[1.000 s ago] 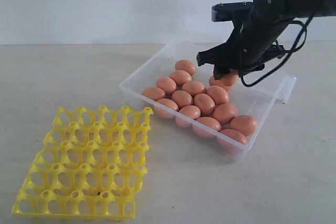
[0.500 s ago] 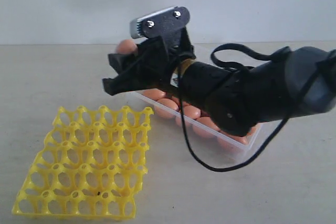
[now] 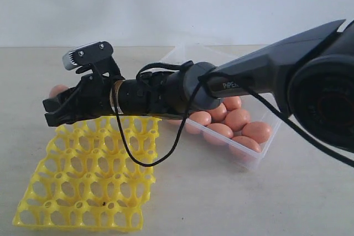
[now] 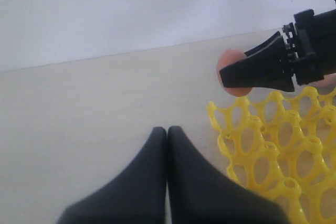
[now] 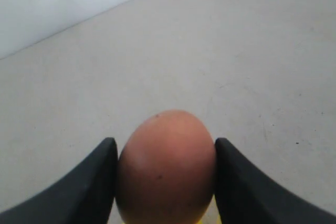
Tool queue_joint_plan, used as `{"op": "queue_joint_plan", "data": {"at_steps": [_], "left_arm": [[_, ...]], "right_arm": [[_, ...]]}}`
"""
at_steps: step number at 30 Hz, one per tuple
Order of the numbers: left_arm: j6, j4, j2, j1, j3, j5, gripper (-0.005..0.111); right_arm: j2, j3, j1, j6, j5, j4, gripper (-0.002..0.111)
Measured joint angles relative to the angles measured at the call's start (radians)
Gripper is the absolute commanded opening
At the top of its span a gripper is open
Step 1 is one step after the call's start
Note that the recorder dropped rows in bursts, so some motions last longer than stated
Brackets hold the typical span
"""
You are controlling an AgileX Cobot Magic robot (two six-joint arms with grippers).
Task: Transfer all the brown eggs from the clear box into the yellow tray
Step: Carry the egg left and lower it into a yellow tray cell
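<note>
One brown egg (image 3: 56, 90) pinched in right gripper (image 5: 164, 150), at far-left corner of yellow tray (image 3: 88, 186), not yet set down. Other eggs (image 3: 238, 119) sit in clear box (image 3: 255, 161), right. Left gripper (image 4: 167, 135) pressed together.

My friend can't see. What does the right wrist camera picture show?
A brown egg is clamped between the two black fingers of the right gripper, filling the lower middle of the picture. Behind it, a beige table stretches to a pale wall.

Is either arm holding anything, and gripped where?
The right gripper holds one brown egg, jaws on its opposite sides. The left gripper is shut, empty.
</note>
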Motion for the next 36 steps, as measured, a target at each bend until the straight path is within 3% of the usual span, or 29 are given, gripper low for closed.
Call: {"op": "queue_joint_plan", "data": {"at_steps": [19, 33, 36], "left_arm": [[0.0, 0.0, 0.0, 0.0, 0.0, 0.0, -0.004], [0.0, 0.0, 0.0, 0.0, 0.0, 0.0, -0.004], [0.0, 0.0, 0.0, 0.0, 0.0, 0.0, -0.004]], "right_arm": [[0.085, -0.092, 0.0, 0.089, 0.071, -0.174, 0.0], [0.085, -0.092, 0.002, -0.044, 0.109, -0.207, 0.0], [0.085, -0.092, 0.014, -0.086, 0.11, -0.209, 0.011]]}}
